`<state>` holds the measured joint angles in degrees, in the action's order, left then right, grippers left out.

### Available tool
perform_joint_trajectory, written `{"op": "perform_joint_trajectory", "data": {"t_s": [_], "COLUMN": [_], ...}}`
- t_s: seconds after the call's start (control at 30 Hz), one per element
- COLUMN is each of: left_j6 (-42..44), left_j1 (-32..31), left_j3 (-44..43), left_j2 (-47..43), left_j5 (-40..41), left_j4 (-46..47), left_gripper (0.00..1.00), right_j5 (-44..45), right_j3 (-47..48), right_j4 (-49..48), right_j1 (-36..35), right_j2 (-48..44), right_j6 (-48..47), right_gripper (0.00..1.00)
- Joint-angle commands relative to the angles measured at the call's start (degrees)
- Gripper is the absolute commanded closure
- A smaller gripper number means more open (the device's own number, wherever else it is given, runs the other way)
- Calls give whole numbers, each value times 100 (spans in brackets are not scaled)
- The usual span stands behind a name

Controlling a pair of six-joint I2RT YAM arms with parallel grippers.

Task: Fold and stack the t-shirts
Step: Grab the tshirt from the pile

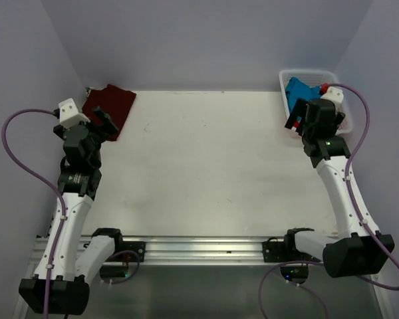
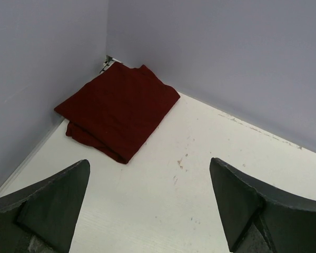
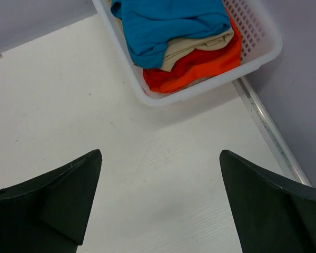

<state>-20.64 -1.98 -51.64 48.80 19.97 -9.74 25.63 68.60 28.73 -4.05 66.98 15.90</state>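
Black fingers of my left gripper (image 2: 150, 163) stand wide apart, empty. Ahead and slightly left of them the maroon t-shirt (image 2: 118, 108) lies folded on the table (image 2: 210, 174), close to the wall corner. My right gripper (image 3: 160, 155) is equally spread and empty. Just ahead, the teal-blue t-shirt (image 3: 168, 23) tops a pile in the white basket (image 3: 250, 31). Both should be soft, light and floppy, so I would pinch a loose edge. The teal shirt's far side is cropped, and the cream and orange cloth beneath is mostly buried.
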Motion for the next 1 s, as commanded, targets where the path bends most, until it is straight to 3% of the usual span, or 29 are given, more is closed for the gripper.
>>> {"op": "perform_joint_trajectory", "data": {"t_s": [0.0,0.17,0.37,0.5,0.67,0.73,0.83,0.93,0.97], "left_j6": [-133,-203,-379,-484,-423,-370,-291,-230,-203], "left_j1": [-31,-31,-31,-39,-74,-145,-250,-329,-338], "left_j3": [-127,-127,-189,-171,-110,-101,-136,-180,-180], "left_j2": [-72,-116,-142,-133,-151,-204,-248,-291,-309], "left_j5": [139,122,-36,-343,-292,-239,-221,-204,-178], "left_j4": [-28,-107,-256,-371,-503,-503,-494,-555,-573], "left_gripper": [0,0,0,0,0,0,0,0,0], "right_j5": [-268,-663,-1815,-1106,-989,-1025,-580,-130,55], "right_j3": [180,224,295,5,-655,-227,1579,2567,3284], "right_j4": [-69,-78,-227,-771,-2380,-1804,-541,243,473], "right_j1": [-8,1,-8,1,10,10,45,150,203], "right_j2": [-133,-27,61,-141,-388,-29,1392,2721,3350], "right_j6": [150,361,186,80,-17,9,18,44,88], "right_gripper": [1,1,1,1,1,1,1,1,1]}}
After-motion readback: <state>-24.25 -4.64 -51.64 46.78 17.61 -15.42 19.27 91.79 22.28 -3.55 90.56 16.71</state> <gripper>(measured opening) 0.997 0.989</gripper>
